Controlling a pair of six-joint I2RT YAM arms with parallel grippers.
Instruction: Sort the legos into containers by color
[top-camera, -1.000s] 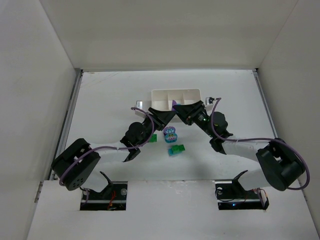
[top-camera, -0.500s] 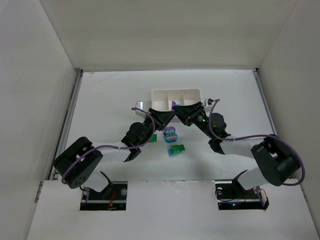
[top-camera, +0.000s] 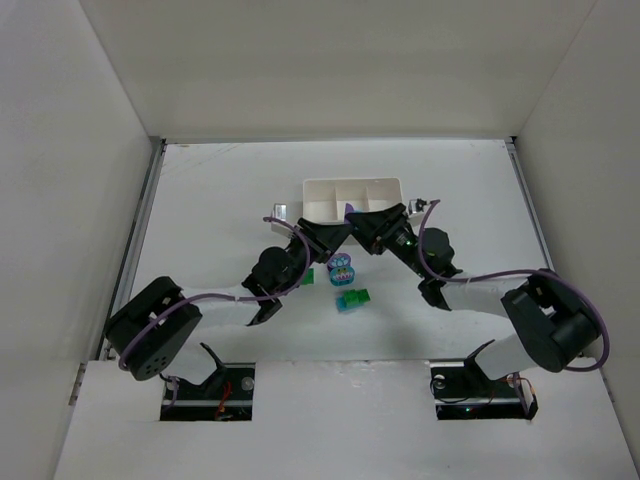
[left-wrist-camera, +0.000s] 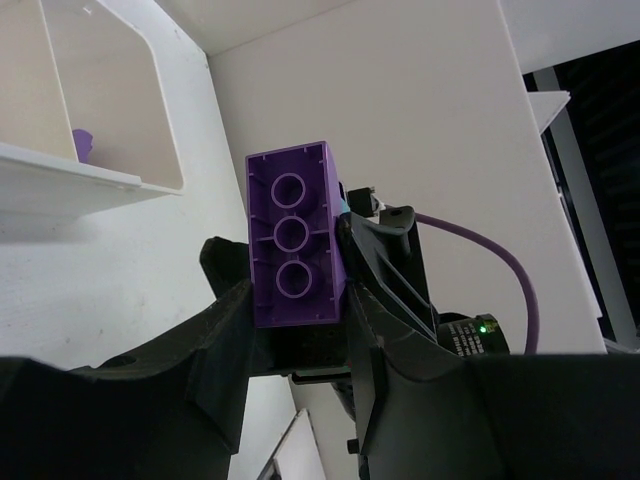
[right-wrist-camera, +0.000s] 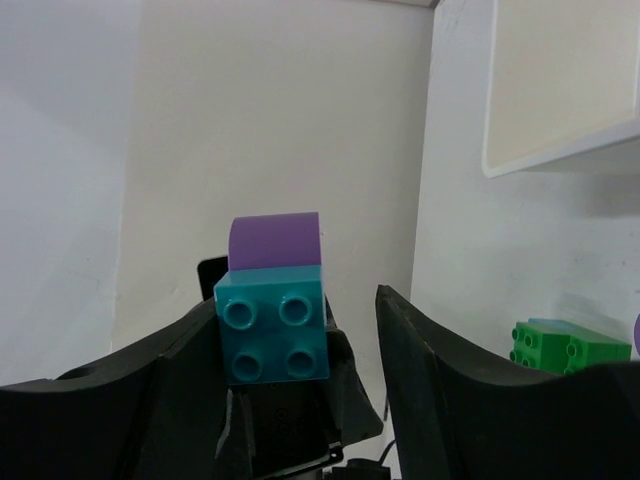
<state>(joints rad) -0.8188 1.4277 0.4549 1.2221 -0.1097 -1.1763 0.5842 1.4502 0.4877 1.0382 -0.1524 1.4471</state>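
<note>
Both arms barely move; left gripper (left-wrist-camera: 296, 305) clenches purple brick (left-wrist-camera: 292, 235), right gripper (right-wrist-camera: 292, 310) spread loose around attached teal brick (right-wrist-camera: 275, 325)

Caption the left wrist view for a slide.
Left hand grips a purple lego near the white tray, where another purple piece lies.

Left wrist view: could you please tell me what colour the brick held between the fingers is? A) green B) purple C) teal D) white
B: the purple brick, three round holes showing, sits clamped in the left gripper.
</note>
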